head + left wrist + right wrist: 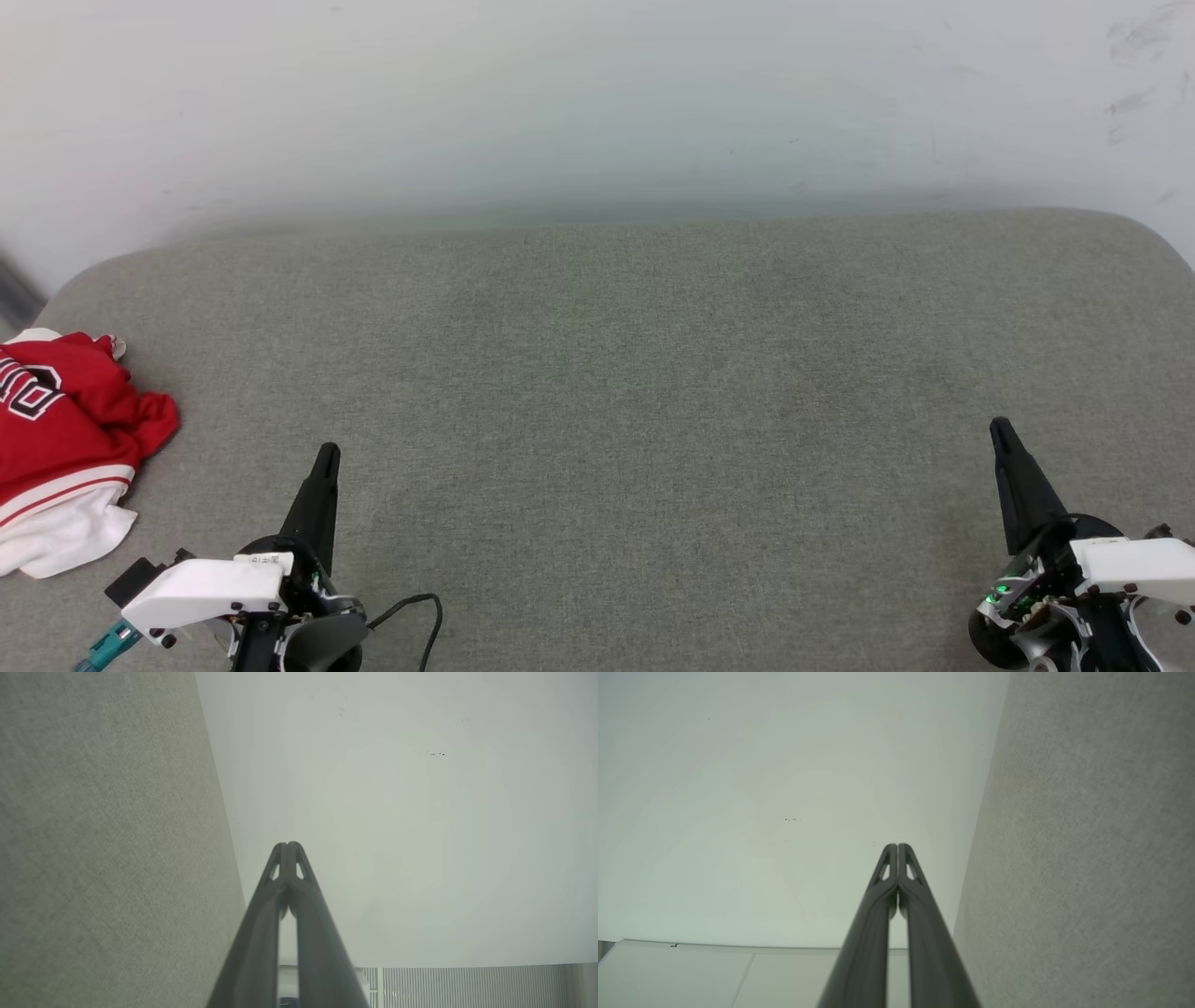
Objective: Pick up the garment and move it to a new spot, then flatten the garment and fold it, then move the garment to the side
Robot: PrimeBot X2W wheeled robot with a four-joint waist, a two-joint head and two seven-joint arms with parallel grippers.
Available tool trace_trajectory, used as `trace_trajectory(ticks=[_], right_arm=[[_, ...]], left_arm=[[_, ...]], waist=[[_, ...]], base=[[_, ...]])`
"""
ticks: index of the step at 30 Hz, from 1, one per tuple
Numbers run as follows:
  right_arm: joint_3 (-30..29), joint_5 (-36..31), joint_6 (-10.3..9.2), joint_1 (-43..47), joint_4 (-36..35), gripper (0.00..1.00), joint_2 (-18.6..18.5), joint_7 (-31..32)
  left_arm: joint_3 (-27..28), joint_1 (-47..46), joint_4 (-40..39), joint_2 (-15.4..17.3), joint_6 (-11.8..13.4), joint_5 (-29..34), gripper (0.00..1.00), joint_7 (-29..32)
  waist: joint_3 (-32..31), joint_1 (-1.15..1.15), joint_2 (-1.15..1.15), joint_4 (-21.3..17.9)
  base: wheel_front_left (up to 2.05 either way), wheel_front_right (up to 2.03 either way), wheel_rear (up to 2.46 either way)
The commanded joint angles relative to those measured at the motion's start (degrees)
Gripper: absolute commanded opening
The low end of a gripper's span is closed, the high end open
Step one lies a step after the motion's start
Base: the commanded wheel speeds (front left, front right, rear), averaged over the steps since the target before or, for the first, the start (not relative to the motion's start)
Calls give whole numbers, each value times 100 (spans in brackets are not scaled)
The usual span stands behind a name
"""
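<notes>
The crumpled red jersey (65, 439) lies directly left of my left jaws, well apart from my right jaws; both pairs pressed together, empty.

Plain indoor room, lab-like: grey fabric-covered platform (653, 373) (rounded corners) against bare scuffed white wall (597, 93).

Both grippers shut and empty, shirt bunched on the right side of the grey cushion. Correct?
Wrong side. The head view shows the shirt bunched on the left side of the grey cushion, left of the left gripper. The rest holds: the left gripper and the right gripper are both shut and empty.
</notes>
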Motion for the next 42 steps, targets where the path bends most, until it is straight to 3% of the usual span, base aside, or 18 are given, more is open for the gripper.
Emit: trace_trajectory(ticks=[1, 2, 11, 20, 32, 42], right_arm=[[1, -27, 0, -62, 3, 0, 19, 8], [0, 0, 0, 0, 0, 100, 0, 0], [14, -111, -1, 172, 85, 100, 6, -168], [-70, -831, 0, 210, -111, 100, 6, -391], [-23, -2585, 1, 290, -662, 100, 6, -690], [190, -3977, 1, 424, -924, 100, 6, -912]], left_arm=[[17, -53, 4, -6, -15, 15, 0, 16], [0, 0, 0, 0, 0, 0, 100, 0], [-49, 180, -13, -20, 2, 80, 100, -177], [58, 215, -188, -17, 33, 743, 100, -399], [-115, 294, -701, -14, 650, 2283, 100, -695], [-347, 406, -888, -11, 998, 3478, 100, -915]], waist=[[0, 0, 0, 0], [0, 0, 0, 0], [5, 0, 0, -4], [10, 0, 0, -12], [26, 0, 0, -18], [32, 0, 0, -14]], base=[[0, 0, 0], [0, 0, 0], [0, 0, 0], [0, 0, 0], [0, 0, 0], [0, 0, 0]])
